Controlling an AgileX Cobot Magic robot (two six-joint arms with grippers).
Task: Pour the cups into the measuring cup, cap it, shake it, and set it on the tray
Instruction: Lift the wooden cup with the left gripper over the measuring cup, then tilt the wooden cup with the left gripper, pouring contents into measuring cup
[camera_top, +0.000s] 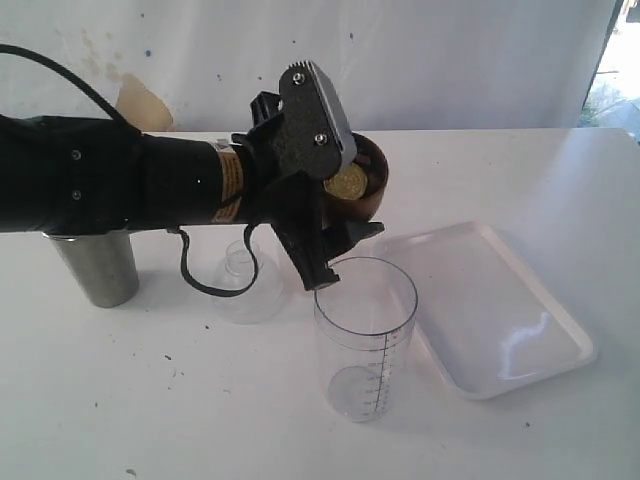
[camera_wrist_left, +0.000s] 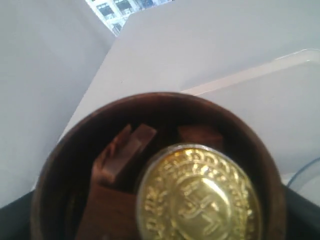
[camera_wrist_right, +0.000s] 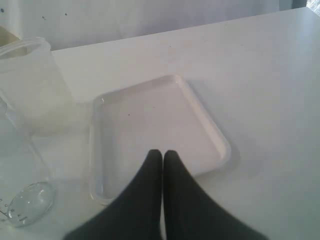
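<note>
Two cups are apart: the steel tumbler (camera_top: 98, 268) stands toward the left edge of the table (camera_top: 150, 400). The left gripper (camera_top: 340, 195) grips the wooden cup (camera_top: 375, 185), tipped on its side in the air above the measuring cup (camera_top: 365, 340), with a gold coin (camera_top: 347, 183) and brown blocks (camera_wrist_left: 125, 150) inside. The measuring cup stands upright mid-table, just beside the tray (camera_top: 490, 300). The right gripper (camera_wrist_right: 162, 160) has its fingers pressed together in the air short of the tray.
</note>
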